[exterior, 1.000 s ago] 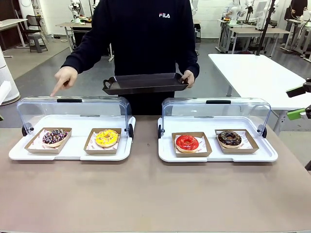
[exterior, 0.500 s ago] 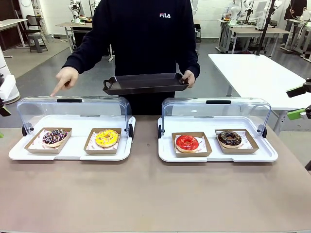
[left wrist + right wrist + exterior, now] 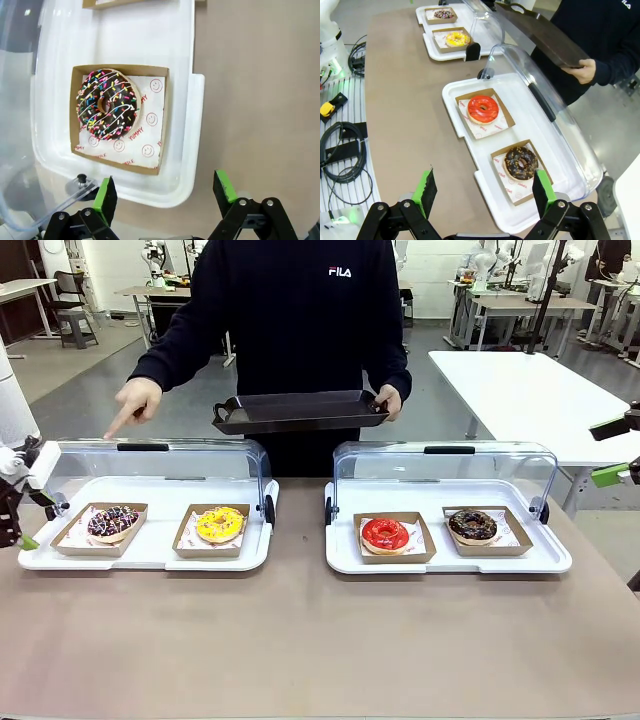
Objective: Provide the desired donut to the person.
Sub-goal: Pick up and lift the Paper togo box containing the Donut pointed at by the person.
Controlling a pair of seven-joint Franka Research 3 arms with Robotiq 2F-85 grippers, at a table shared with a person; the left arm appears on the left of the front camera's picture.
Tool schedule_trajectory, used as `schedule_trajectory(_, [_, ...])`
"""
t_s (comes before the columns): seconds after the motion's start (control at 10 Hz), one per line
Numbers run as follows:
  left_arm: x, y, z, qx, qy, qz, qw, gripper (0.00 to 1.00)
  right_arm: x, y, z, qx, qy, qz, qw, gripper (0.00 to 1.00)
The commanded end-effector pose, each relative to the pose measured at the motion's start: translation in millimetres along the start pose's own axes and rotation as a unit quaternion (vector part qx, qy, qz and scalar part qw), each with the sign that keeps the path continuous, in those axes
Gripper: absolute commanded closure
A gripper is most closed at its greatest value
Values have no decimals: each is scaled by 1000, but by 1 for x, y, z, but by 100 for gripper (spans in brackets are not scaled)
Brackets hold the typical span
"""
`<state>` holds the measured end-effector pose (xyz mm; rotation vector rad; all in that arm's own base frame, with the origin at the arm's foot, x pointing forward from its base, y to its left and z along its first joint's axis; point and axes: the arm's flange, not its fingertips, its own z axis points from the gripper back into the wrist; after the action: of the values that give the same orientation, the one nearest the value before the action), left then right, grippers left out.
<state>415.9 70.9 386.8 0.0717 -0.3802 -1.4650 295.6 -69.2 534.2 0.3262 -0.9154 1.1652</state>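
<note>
Four donuts lie in brown paper trays: a sprinkled chocolate one point(image 3: 112, 522) point(image 3: 108, 104), a yellow one point(image 3: 220, 524), a red one point(image 3: 385, 533) point(image 3: 482, 109) and a nut-topped chocolate one point(image 3: 472, 526) point(image 3: 521, 163). The person point(image 3: 300, 310) holds a black tray point(image 3: 298, 410) in one hand, while the other hand point(image 3: 133, 402) points down at the sprinkled donut. My left gripper point(image 3: 18, 530) point(image 3: 165, 192) hovers open at the left end of the left case, the sprinkled donut just ahead of its fingers. High off the table's right side, my right gripper point(image 3: 612, 452) point(image 3: 482, 190) is open and holds nothing.
Two white display trays point(image 3: 150, 550) point(image 3: 450, 558) have clear lids point(image 3: 150, 465) point(image 3: 445, 468) tilted up at the back. Bare brown tabletop point(image 3: 300, 640) lies in front of them. Cables point(image 3: 345, 150) lie beside the table in the right wrist view.
My left gripper has come in from the left edge and dropped beside the left tray's end. The person's pointing hand, the black tray and my right arm have stayed put.
</note>
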Motion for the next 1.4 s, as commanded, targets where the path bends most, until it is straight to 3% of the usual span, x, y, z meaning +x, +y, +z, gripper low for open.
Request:
schedule_trajectory(0.0, [0, 0, -26, 6, -25, 3, 1000, 0, -1, -2, -1, 6, -13, 7, 1000, 0])
schedule_trajectory(0.3, [9, 3, -50, 1, 14, 2, 1000, 0, -1, -2, -1, 6, -13, 7, 1000, 0])
schedule_trajectory(1.0, [2, 12, -58, -11, 36, -23, 999, 0, -1, -2, -1, 6, -13, 7, 1000, 0])
schedule_trajectory(1.1, [1, 13, -60, -19, 36, -22, 999, 58, -1, -2, -1, 6, -13, 7, 1000, 0])
schedule_trajectory(1.2, [0, 14, -62, -22, 45, -25, 998, 59, -1, -2, -1, 6, -13, 7, 1000, 0])
schedule_trajectory(1.3, [-3, 16, -65, -22, 49, -25, 998, 100, -1, -2, -1, 6, -13, 7, 1000, 0])
